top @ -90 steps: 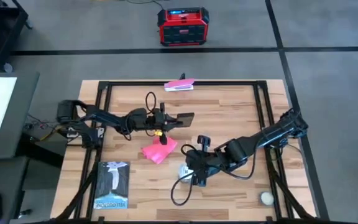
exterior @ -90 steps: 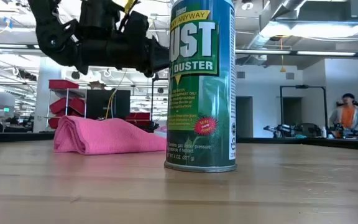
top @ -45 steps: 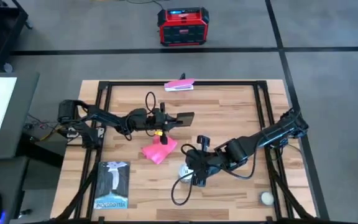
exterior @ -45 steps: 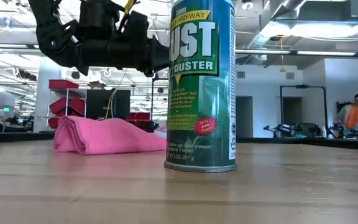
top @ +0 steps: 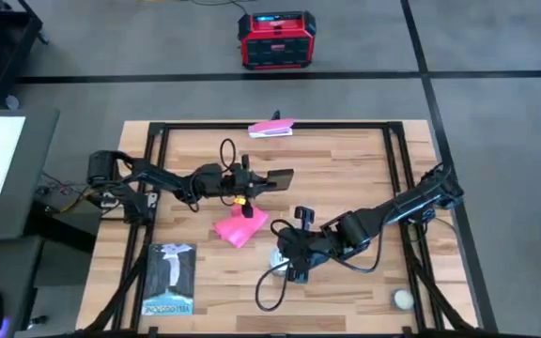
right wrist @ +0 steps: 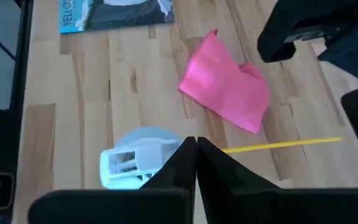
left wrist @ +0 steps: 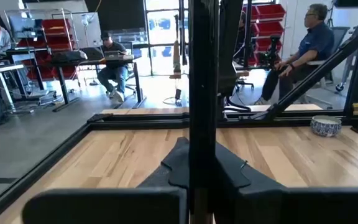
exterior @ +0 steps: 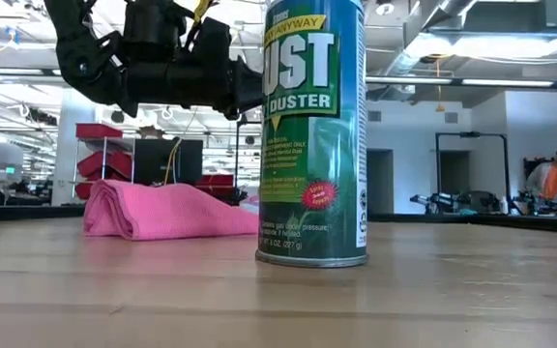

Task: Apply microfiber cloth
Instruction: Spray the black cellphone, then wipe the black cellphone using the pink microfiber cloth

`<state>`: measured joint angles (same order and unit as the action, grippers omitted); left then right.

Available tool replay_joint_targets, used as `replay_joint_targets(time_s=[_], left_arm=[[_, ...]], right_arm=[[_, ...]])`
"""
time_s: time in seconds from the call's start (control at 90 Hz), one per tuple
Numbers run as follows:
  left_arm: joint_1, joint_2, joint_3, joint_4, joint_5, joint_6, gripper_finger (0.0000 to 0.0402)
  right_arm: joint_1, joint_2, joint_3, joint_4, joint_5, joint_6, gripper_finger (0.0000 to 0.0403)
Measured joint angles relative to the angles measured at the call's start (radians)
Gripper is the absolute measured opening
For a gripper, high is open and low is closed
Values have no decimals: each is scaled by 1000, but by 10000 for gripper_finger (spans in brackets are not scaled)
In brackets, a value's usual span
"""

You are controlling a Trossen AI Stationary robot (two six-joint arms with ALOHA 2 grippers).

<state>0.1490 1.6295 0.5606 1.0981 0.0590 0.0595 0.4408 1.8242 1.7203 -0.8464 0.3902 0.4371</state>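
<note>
The pink microfiber cloth (top: 240, 226) is lying crumpled on the wooden table (top: 346, 169) near its middle, untouched, with the left gripper (top: 255, 185) hanging just above its far edge, fingers pressed together on a flat black phone (top: 278, 177). The right gripper (top: 285, 255) is hovering over the top of the green duster can (exterior: 314, 130), just beside the cloth, fingers closed tip to tip and grasping nothing.

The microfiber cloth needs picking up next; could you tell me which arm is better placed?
Probably the right. The right gripper, shut and empty, hangs over the duster can, close to the microfiber cloth. The left gripper is also near, but it looks shut on the black phone.
</note>
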Motion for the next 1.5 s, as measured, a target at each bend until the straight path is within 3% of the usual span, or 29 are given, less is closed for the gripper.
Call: replay_joint_targets(time_s=[0.6, 0.789, 1.122, 1.5], left_arm=[[-2, -20, -39, 9, -13, 0, 5], [3, -124, -123, 8, -37, 0, 5], [9, -385, -244, -150, -110, 19, 5], [43, -488, -309, -226, -129, 5, 5]], right_arm=[[3, 4, -1, -4, 7, 0, 0], [5, -7, -4, -4, 34, -1, 0], [-30, -20, -5, 74, 50, -119, 3], [-187, -30, -5, 73, 56, -303, 62]])
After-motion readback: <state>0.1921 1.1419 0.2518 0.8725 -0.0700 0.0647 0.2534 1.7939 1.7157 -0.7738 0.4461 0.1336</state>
